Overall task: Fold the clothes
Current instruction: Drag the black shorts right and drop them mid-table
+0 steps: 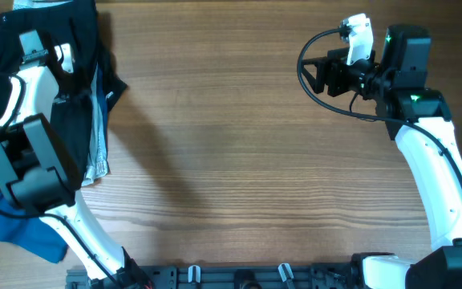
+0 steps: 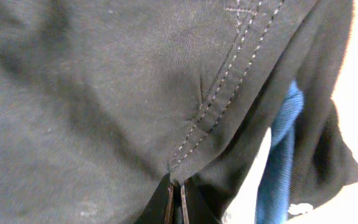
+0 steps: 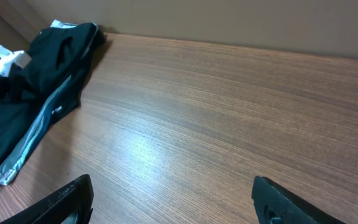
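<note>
The black shorts (image 1: 87,28) lie in the far left corner of the wooden table (image 1: 239,177), heaped rather than flat. Their long axis runs from the table's back edge toward the near side, alongside the left arm. A pale grey strip of another garment shows along the inner edge at the near end. Which end is the waistband cannot be told from above. Deep blue cloth (image 1: 14,229) lies under and beside the shorts at the left edge, and a fold of it shows behind the black fabric in the left wrist view. The left gripper (image 2: 176,202) has its fingers pressed together on the shorts, pinching a stitched seam edge with the fabric filling the view. The right gripper (image 3: 171,183) hangs over bare table well apart from the shorts - fingers spread wide, holding and touching nothing.
</note>
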Robot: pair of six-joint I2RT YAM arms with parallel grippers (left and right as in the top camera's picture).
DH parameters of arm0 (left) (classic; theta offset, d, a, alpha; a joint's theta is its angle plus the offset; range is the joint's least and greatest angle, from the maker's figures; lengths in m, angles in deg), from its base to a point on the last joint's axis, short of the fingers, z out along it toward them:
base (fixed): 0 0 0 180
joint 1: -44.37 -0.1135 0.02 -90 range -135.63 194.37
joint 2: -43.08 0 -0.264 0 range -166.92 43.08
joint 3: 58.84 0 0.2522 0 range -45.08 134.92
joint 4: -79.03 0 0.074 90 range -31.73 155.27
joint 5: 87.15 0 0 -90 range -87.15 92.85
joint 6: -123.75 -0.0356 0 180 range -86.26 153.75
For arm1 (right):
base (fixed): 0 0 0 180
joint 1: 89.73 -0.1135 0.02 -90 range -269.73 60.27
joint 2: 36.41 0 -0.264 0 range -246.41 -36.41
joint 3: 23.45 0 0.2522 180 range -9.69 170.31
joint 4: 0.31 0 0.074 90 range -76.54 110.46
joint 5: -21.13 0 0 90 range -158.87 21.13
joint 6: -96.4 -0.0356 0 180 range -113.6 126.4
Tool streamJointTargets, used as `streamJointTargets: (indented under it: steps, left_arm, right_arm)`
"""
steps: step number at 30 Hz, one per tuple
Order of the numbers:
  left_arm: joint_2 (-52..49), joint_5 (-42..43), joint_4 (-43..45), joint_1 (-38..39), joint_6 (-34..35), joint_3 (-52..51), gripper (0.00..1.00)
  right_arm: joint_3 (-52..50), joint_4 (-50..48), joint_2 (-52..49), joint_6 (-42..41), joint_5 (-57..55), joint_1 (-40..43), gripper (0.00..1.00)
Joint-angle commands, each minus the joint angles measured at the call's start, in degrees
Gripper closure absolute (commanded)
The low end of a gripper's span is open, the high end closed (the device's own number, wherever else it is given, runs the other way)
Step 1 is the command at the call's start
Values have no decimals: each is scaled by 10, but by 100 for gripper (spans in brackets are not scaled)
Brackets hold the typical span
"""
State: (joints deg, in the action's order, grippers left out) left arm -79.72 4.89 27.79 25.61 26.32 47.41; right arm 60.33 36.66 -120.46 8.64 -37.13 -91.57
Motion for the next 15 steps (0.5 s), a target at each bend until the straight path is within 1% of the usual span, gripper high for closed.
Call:
streamJointTargets:
  steps: [1, 3, 5, 8, 10, 12, 13, 15]
  left_arm:
    - [76, 11, -5, 11, 35, 2, 96]
    - [127, 14, -14, 24, 67, 2, 96]
    - [159, 37, -23, 41, 75, 2, 96]
    - [200, 70, -36, 92, 94, 2, 96]
    - [212, 101, -33, 149, 116, 2, 96]
    - [211, 126, -18, 196, 134, 2, 96]
    - [207, 134, 1, 236, 149, 2, 96]
    - [200, 134, 31, 292, 165, 2, 96]
  right_arm:
    - [9, 0, -6, 7, 12, -2, 18]
    - [9, -5, -6, 7, 12, -2, 18]
    - [10, -15, -6, 2, 12, -2, 20]
    - [10, -36, -2, -27, 12, 7, 23]
    - [12, -44, 11, -47, 12, 30, 26]
    - [18, -41, 27, -54, 14, 58, 27]
    - [23, -37, 38, -54, 14, 76, 27]
    - [30, -28, 58, -54, 14, 106, 27]
